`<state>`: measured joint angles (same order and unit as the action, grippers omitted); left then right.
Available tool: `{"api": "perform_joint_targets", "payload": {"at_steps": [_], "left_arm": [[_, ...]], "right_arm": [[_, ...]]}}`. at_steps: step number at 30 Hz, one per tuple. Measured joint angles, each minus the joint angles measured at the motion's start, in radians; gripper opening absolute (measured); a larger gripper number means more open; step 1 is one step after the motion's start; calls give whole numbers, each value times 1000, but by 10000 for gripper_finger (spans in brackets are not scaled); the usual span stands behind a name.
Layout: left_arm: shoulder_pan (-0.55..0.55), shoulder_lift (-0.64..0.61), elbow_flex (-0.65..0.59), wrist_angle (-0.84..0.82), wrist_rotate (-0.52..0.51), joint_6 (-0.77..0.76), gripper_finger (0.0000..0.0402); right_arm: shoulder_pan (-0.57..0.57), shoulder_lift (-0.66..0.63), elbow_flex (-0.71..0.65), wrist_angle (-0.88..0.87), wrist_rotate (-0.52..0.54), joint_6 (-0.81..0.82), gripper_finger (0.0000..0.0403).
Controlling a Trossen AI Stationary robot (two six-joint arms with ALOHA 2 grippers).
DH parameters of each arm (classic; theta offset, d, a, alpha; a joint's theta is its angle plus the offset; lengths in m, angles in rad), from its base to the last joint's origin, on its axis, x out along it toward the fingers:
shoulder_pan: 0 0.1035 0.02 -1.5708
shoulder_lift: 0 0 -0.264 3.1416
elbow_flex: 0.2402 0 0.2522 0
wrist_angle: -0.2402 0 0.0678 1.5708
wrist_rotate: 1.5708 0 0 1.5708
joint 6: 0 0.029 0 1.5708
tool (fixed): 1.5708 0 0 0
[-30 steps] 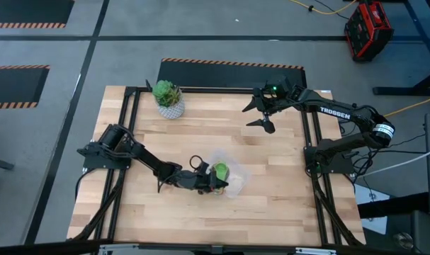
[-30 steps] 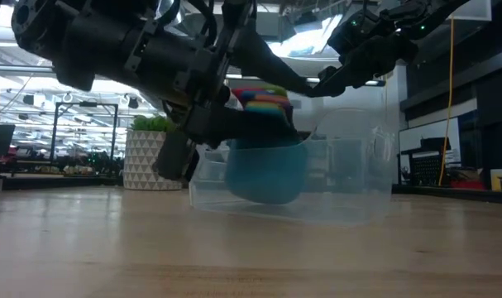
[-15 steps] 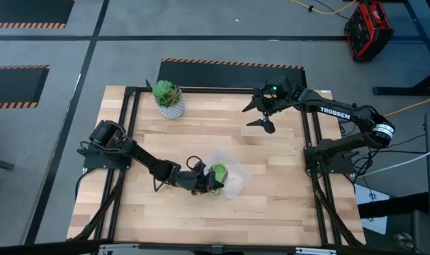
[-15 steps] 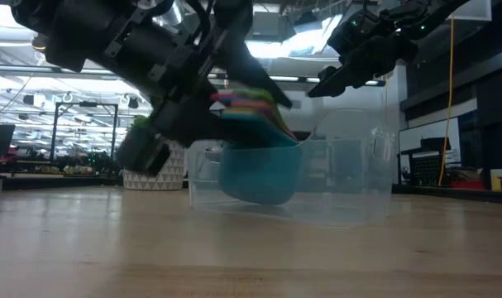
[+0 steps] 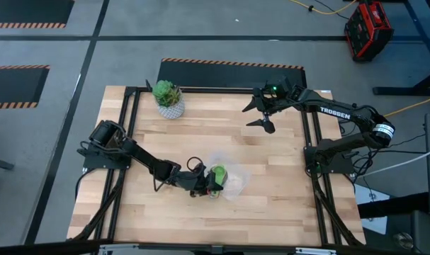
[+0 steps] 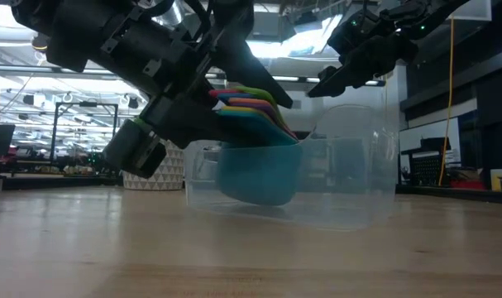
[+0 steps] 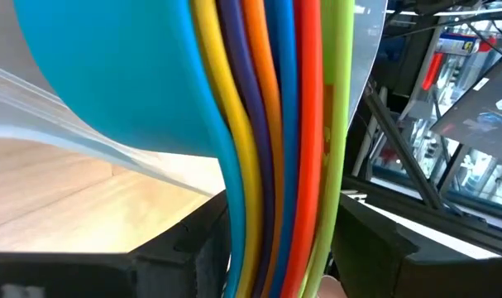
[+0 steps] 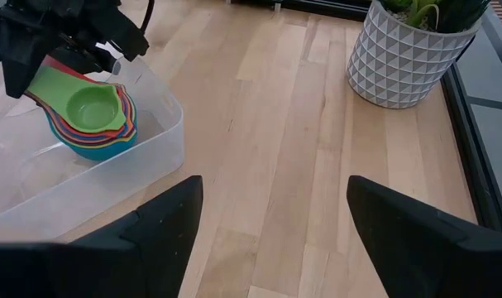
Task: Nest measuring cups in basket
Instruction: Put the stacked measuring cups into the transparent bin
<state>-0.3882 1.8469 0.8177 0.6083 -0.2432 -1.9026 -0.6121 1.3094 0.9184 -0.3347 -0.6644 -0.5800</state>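
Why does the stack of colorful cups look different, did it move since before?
Yes. In the low view the measuring cups, held by the left gripper, tipped and slid slightly left against the basket, whose far end stayed put.

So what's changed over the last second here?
The left gripper, shut on the handles of the nested cups, has tipped and lowered the stack further into the basket; its arm shifted slightly left in the high view. The right gripper hangs open over the far right of the table, unmoved, and the plant stayed put.
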Motion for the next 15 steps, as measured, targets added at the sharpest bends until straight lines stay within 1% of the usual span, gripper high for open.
{"api": "perform_joint_targets", "payload": {"at_steps": [5,9,15], "left_arm": [[0,1,0,17,6,1,179],[0,2,0,24,45,1,179],[0,2,0,28,57,7,179]], "right_arm": [[0,0,0,0,0,0,305],[0,0,0,0,0,0,305],[0,0,0,-1,0,0,305]]}}
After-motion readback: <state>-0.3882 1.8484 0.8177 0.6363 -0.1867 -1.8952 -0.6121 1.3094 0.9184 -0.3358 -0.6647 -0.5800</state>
